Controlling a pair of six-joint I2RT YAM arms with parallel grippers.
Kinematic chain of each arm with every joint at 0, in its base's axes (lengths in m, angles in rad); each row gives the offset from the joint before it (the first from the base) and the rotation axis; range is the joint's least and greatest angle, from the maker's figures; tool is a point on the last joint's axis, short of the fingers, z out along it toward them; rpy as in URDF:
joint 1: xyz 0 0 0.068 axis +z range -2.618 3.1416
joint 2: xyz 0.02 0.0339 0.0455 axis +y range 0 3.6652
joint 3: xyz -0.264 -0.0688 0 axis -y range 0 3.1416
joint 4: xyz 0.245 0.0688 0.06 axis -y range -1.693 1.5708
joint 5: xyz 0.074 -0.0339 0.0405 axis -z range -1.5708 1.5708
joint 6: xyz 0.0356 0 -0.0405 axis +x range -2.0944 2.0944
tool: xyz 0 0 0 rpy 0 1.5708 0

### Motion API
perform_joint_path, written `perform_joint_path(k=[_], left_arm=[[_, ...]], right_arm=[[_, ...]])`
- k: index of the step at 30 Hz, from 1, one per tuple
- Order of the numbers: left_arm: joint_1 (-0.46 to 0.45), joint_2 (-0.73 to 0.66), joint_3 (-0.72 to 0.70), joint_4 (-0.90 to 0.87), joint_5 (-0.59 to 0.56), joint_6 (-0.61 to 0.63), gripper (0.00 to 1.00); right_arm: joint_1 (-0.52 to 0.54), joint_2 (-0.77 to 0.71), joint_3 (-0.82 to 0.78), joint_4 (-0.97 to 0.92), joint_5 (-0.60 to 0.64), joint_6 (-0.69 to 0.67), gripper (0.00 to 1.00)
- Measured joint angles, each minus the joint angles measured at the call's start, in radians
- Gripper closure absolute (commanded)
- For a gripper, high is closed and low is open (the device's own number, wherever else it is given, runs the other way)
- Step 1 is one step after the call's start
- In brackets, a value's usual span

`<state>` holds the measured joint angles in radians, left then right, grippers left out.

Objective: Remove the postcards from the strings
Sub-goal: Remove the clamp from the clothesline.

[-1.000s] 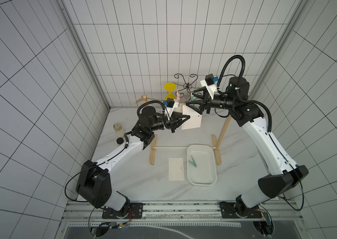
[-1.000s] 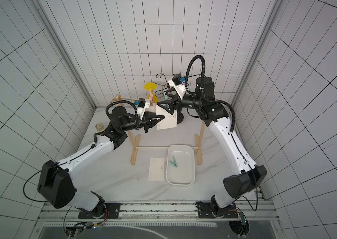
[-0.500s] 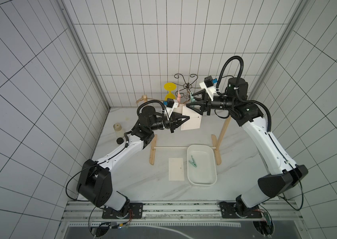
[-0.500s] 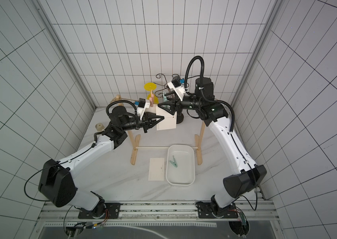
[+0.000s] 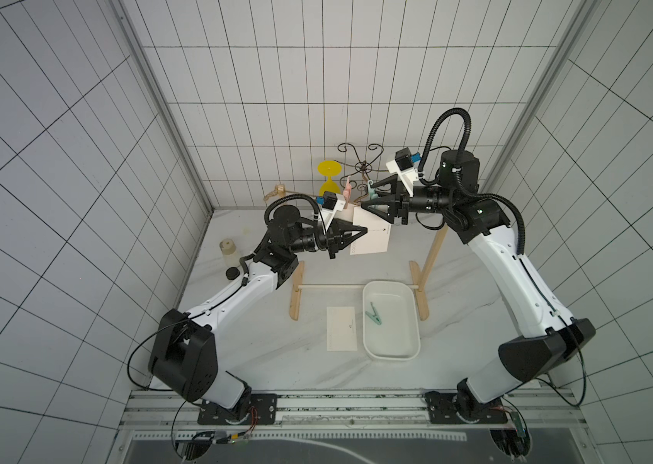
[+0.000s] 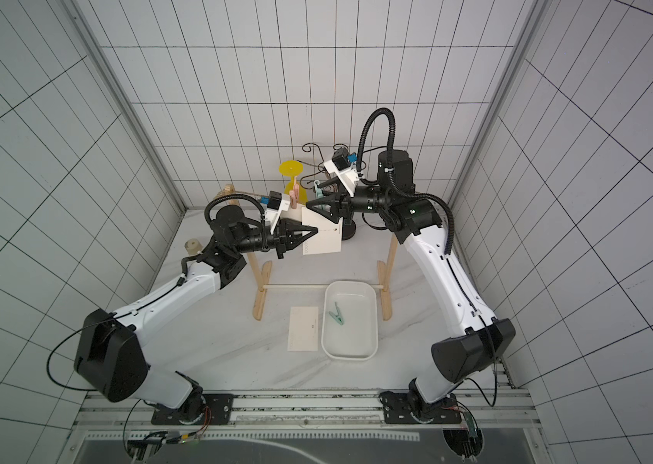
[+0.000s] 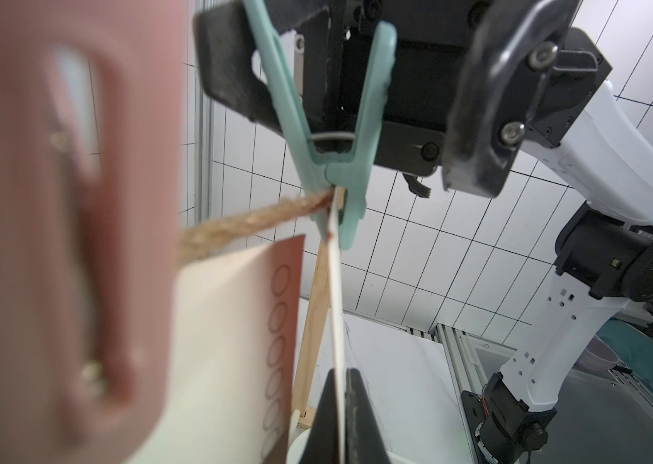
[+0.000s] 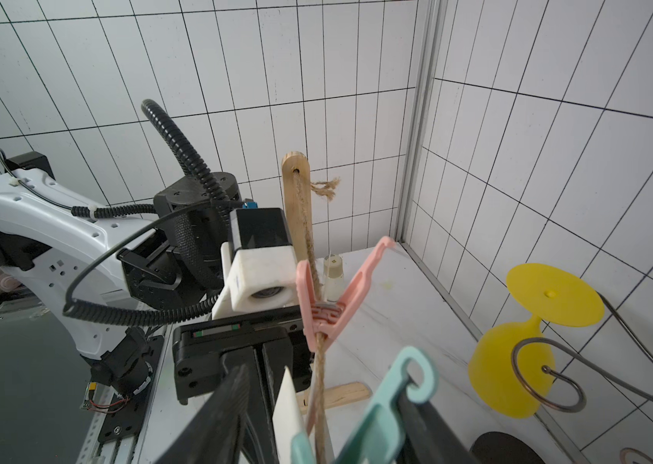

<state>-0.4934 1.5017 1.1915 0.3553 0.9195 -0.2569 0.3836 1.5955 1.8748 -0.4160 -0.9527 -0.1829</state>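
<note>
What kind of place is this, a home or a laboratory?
Most likely a robot laboratory cell: tiled walls enclose a marble-look table, a left arm and a right arm are mounted on a metal rail, and a postcard hangs pegged on twine.

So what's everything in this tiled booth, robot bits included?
posts: two, pale wood; standing centre.
twine: one, tan; strung between posts.
postcards: three, white; one flat on the table, two pegged to twine.
tray: one, white; beside the flat postcard.
pegs: three; one teal in the tray, teal and pink on twine.
goblet: one, yellow; back wall.
wire stand: one, dark; beside goblet.
bottle: one, cream; by the left arm, black cap beside it.
left gripper: one, black; shut on a hanging postcard.
right gripper: one, black; jaws open around the hanging teal peg.
</note>
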Motion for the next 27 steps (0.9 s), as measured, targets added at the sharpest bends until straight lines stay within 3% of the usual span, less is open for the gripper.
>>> perform_joint_path(k=[11,27], left_arm=[[0.005,0.000,0.000,0.000,0.003,-0.006,1.00],[0.010,0.000,0.000,0.000,0.015,-0.009,1.00]], right_arm=[[-0.026,0.004,0.000,-0.004,-0.067,-0.002,0.43],[-0.043,0.010,0.002,-0.007,-0.127,-0.002,0.61]])
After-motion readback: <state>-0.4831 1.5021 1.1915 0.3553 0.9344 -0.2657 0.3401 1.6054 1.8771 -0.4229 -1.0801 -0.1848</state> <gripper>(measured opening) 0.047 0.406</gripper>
